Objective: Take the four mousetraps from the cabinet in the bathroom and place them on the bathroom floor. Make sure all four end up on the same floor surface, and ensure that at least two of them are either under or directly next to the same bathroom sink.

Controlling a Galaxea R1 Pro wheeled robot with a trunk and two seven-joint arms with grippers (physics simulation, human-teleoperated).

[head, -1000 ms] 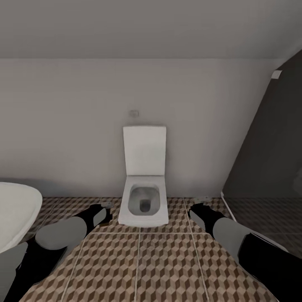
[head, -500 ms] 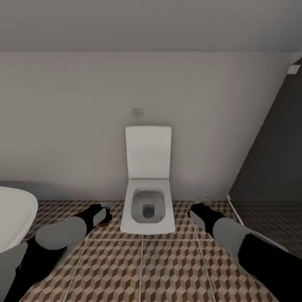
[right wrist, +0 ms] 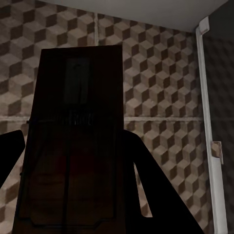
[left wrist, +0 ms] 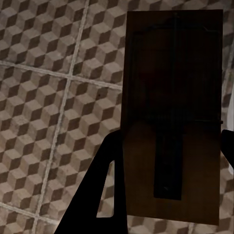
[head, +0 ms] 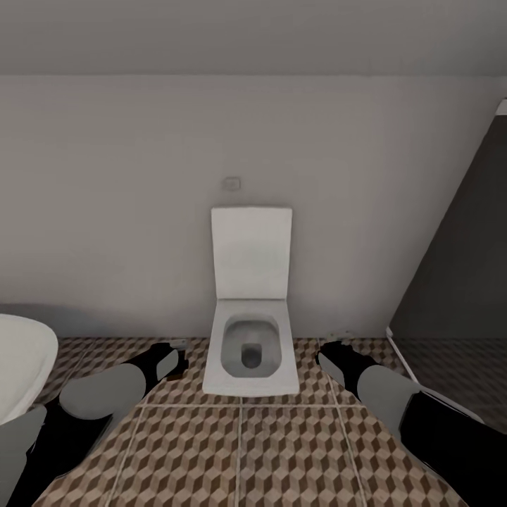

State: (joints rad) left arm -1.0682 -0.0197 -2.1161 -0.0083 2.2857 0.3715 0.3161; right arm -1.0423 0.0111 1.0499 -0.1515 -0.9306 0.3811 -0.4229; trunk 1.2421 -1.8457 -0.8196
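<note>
My left gripper [head: 176,355] is shut on a mousetrap [left wrist: 170,117], a tan wooden plate with dark metal parts, held flat between the dark fingers [left wrist: 105,195]. My right gripper [head: 331,352] is shut on a second mousetrap [right wrist: 73,136], clamped between its fingers [right wrist: 139,165]. Both traps hang a little above the bathroom floor [head: 239,451] of brown, beige and white cube tiles. The grippers sit either side of the toilet's front. The cabinet is out of view.
A white toilet [head: 250,345] with its lid raised stands straight ahead against the grey wall. A rounded white sink is at the left edge. A dark shower panel [head: 458,267] with a white floor strip [right wrist: 207,122] closes the right side.
The whole picture has shifted: the camera has come closer to the toilet wall, pushing the sink and the shower panel outward. Both arms keep their pose and their traps.
</note>
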